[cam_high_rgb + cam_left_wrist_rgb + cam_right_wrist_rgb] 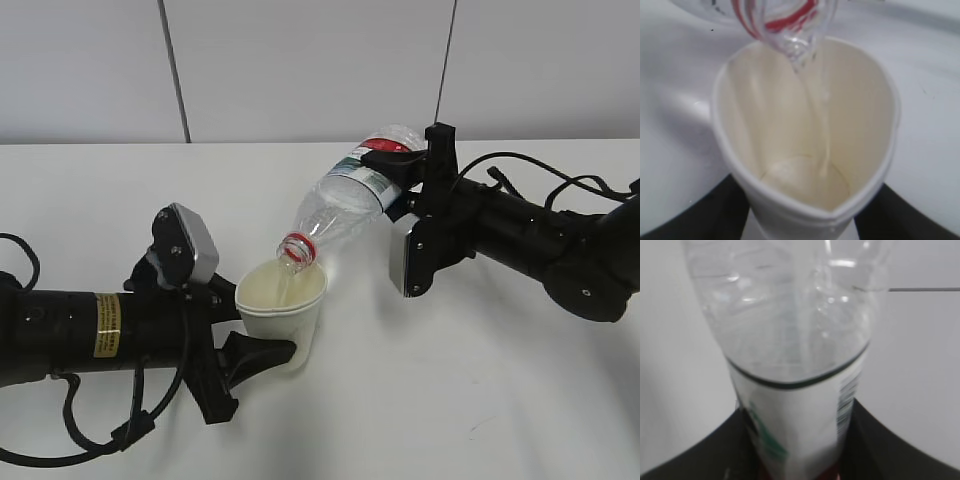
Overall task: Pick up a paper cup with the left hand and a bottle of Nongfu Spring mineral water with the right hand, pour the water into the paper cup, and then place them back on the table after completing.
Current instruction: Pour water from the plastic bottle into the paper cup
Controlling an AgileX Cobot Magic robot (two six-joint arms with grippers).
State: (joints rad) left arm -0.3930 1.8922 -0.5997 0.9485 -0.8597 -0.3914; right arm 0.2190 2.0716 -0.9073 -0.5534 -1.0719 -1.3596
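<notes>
The left claw [262,352] is closed around the lower part of the paper cup [282,310], pressing its rim into an oval, above the white bench [420,400]. The right claw [405,172] grips the bottle [345,205] at its label, tilted neck-down. A thin stream of water [826,145] falls from the bottle mouth into the cup.

Bare table [480,400] around; bottle [345,205] mouth blocking cup [283,305] opening.

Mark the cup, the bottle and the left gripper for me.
cup [290,318]: exterior view, front wall below the rim.
bottle [335,207]: exterior view, clear shoulder above the neck.
left gripper [262,351]: exterior view, finger at the cup's base.
</notes>
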